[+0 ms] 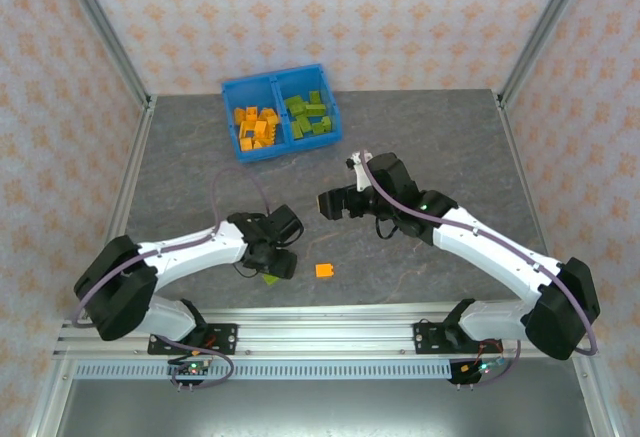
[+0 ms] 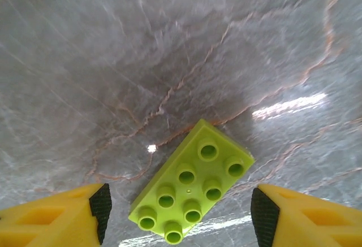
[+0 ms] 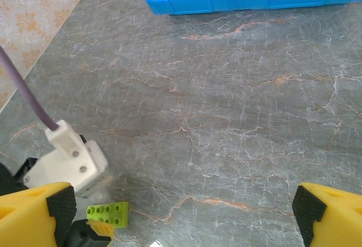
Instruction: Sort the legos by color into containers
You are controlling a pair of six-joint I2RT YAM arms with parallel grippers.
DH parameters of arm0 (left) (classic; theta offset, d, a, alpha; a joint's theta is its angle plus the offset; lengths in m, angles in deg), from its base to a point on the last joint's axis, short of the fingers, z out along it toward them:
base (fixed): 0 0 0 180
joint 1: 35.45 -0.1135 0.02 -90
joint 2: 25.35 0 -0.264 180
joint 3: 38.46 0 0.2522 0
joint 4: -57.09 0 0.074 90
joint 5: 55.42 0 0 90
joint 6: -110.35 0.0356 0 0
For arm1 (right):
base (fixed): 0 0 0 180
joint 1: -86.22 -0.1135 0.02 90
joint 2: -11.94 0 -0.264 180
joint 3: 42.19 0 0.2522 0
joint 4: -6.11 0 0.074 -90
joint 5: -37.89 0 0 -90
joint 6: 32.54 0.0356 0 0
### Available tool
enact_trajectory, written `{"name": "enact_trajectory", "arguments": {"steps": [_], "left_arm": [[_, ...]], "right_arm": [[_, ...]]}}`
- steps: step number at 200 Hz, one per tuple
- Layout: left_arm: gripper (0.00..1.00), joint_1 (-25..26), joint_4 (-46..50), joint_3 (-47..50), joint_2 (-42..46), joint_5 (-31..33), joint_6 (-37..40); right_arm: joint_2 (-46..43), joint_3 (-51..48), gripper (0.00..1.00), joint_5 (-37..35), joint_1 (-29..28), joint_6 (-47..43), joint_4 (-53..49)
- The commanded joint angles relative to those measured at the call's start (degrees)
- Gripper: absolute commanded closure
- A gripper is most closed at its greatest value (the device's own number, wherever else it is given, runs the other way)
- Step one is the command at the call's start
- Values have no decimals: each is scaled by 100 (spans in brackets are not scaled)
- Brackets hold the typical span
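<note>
Left tool (image 2: 182,210) spread around 1 green lego (image 2: 192,183), seemingly untouched; right tool (image 3: 184,206) spread wide.

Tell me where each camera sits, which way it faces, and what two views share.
Top external: above and behind the bases, looking down at the table and blue bin; both arms, left end effector, right end effector.
Left wrist: on that wrist, facing down at a lime green brick between its fingers.
Right wrist: on that wrist, facing across the table toward the bin; its fingers at bottom corners.
Shared: both wrist views show that brick.
</note>
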Motion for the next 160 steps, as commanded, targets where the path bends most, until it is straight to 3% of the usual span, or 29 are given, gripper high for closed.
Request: {"name": "enact_trajectory", "arguments": {"steps": [1,34,72,90,160], "left_arm": [[28,45,-301,109,-238,-222,-17],[28,49,-580,228,-547,-413,-64],[54,49,-467,360,-683,-2,-444],[59,47,-495,432,-554,171,-603],[75,-70,-1097,474,-264,14,-943]], "right_arm": [[78,81,1,66,-15,-86,-44],[129,112,1,77,-14,-80,-94],[90,117,1,31,-15,-33,-156],[21,53,1,106,-15,-17,-138],[-672,-841,0,1564,-54,-341,-206]]}}
